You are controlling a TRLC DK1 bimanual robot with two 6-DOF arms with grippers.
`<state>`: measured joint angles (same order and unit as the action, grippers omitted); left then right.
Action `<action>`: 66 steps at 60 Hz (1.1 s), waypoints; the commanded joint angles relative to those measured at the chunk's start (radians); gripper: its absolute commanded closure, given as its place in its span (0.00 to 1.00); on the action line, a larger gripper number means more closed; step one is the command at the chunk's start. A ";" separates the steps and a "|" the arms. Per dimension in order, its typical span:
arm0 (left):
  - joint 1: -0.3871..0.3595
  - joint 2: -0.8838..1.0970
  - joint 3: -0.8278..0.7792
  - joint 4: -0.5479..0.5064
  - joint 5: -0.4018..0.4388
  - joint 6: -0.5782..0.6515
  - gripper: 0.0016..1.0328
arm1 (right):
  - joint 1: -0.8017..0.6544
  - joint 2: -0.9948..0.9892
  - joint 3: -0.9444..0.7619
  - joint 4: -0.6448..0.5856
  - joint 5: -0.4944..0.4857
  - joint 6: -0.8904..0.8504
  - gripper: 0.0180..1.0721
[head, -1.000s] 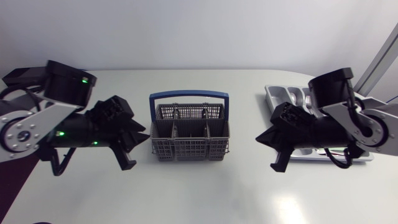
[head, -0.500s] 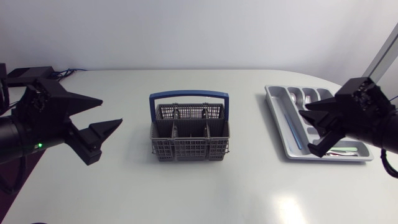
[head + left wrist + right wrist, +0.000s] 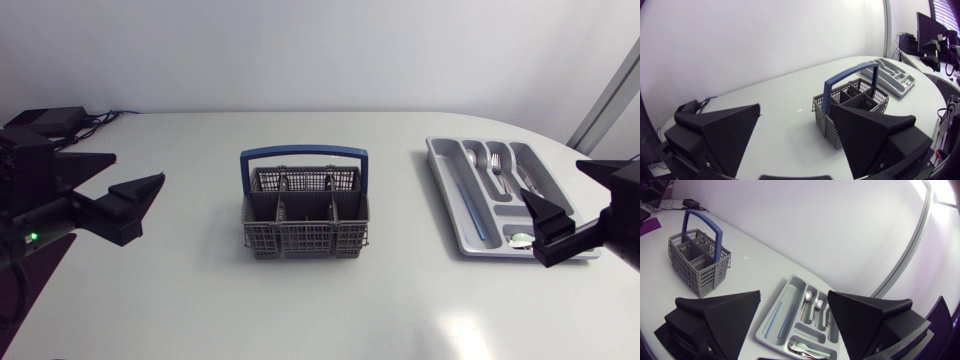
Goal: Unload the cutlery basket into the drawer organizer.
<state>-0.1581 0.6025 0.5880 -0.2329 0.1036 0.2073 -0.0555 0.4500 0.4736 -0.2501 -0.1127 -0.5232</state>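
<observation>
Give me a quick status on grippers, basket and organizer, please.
Open, empty: left gripper, right gripper. Mid-table, cutlery basket looks empty. Beside it, drawer organizer holds cutlery. Nothing in the way.

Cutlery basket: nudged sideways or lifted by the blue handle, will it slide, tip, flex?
Cutlery basket looks like thin grey plastic mesh with no cutlery visible inside, so probably light; a nudge likely slides it on the smooth table. Its blue handle stands tall, so a high push may tip it.

White table (image 3: 330, 310) before a plain pale wall (image 3: 320, 50).
The table fills the lower frame, its far edge curved; the wall spans the top; glare (image 3: 462, 335) lies lower right.
</observation>
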 commanded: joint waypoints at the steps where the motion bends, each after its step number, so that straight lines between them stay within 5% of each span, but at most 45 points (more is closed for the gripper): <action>1: 0.009 -0.040 -0.060 0.038 0.001 -0.066 0.05 | -0.018 -0.022 -0.039 0.014 0.011 0.026 0.04; 66: 0.158 -0.603 -0.588 0.233 -0.104 -0.207 0.05 | 0.056 -0.450 -0.474 0.250 0.113 0.523 0.04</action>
<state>-0.0116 0.0284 0.0448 -0.0036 0.0036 0.0265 -0.0071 0.0105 0.0200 -0.0181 -0.0090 -0.0395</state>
